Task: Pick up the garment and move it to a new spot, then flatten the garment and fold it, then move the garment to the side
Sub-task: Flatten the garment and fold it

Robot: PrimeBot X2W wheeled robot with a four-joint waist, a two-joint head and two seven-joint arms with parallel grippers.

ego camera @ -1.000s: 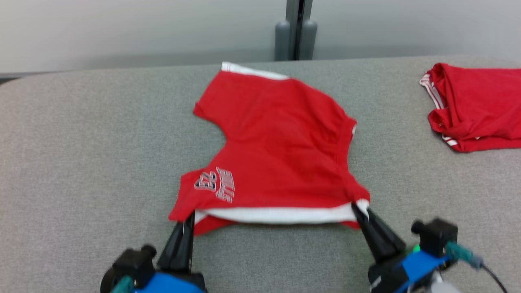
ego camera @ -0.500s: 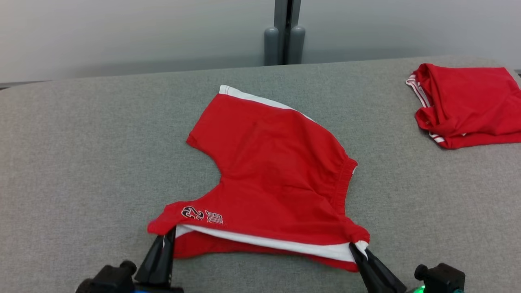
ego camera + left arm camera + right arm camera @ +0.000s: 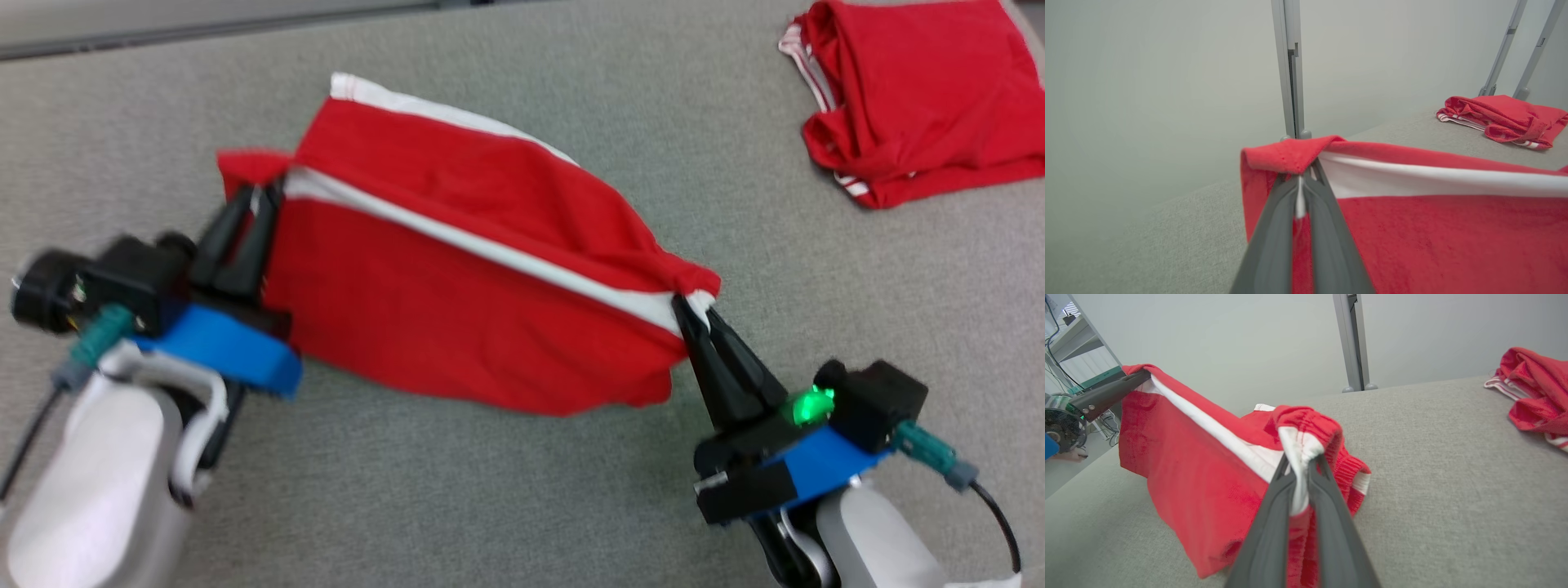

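A crumpled red cloth with white stripes [image 3: 914,98] lies ahead and to the right of the right gripper [image 3: 690,306], well apart from it, on the grey fabric tabletop [image 3: 490,490]. Straight beyond the left gripper [image 3: 261,192] a grey upright post [image 3: 1290,69] rises against a pale wall [image 3: 1147,81]. Two slanted metal struts [image 3: 1503,49] stand far to that gripper's right, behind the cloth. Off to the right gripper's upper left in its wrist view sits a shelf [image 3: 1084,339] with dangling cables [image 3: 1053,322]

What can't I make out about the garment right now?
Garment rear layer: head view, behind the lifted front panel.
Hem touching table: head view, hanging cloth hides contact.
Left hand, right hand fingertips: wrist views, buried in cloth.
Folded red garment: right wrist view, cut by right edge.
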